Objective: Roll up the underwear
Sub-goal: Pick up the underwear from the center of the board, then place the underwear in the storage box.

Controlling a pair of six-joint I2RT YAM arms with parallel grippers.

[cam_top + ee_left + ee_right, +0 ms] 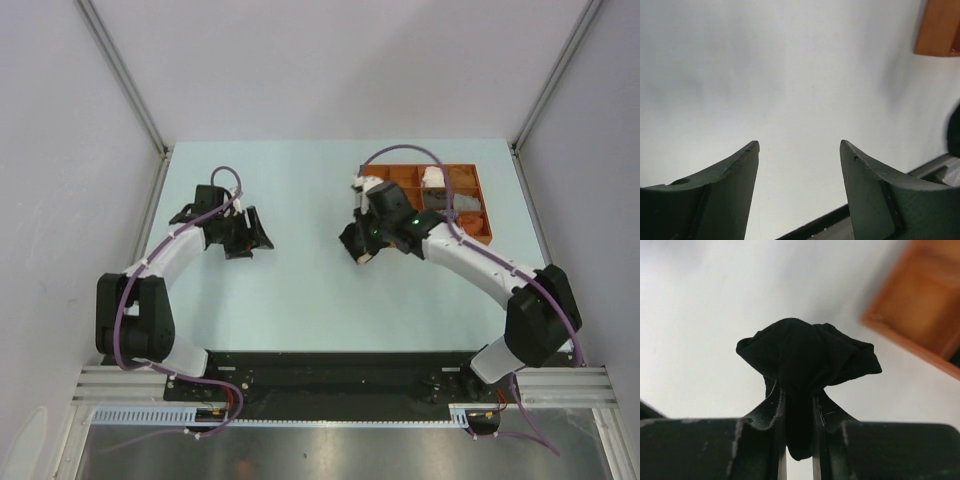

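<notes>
1. Top view: the left arm [165, 255] rises from its base at the near left and bends toward the middle. The left gripper [246, 232] hangs over the pale table [300, 290], its fingers spread and nothing between them.
2. Same view: the right arm [480, 265] stretches from the near right base toward the centre. The right gripper [362, 245] sits just left of the brown tray [405, 168] and is clamped on a black brief [364, 256] with a hint of beige at its near edge. Whether the cloth touches the table cannot be told. In the tray's far right compartments lie a pale bundle [432, 178] and a grey bundle [468, 206], too small to identify.
3. Left wrist view: the left gripper [799, 145] is wide apart over bare table [765, 75], holding and touching nothing. A corner of the tray [940, 30] shows at the far right.
4. Right wrist view: the right gripper [797, 397] is pinched tight on the black brief [805, 350]. The cloth bunches into a crumpled knot beyond the fingertips, and a fold hangs back between the fingers. The tray [925, 305] is blurred at the right.
</notes>
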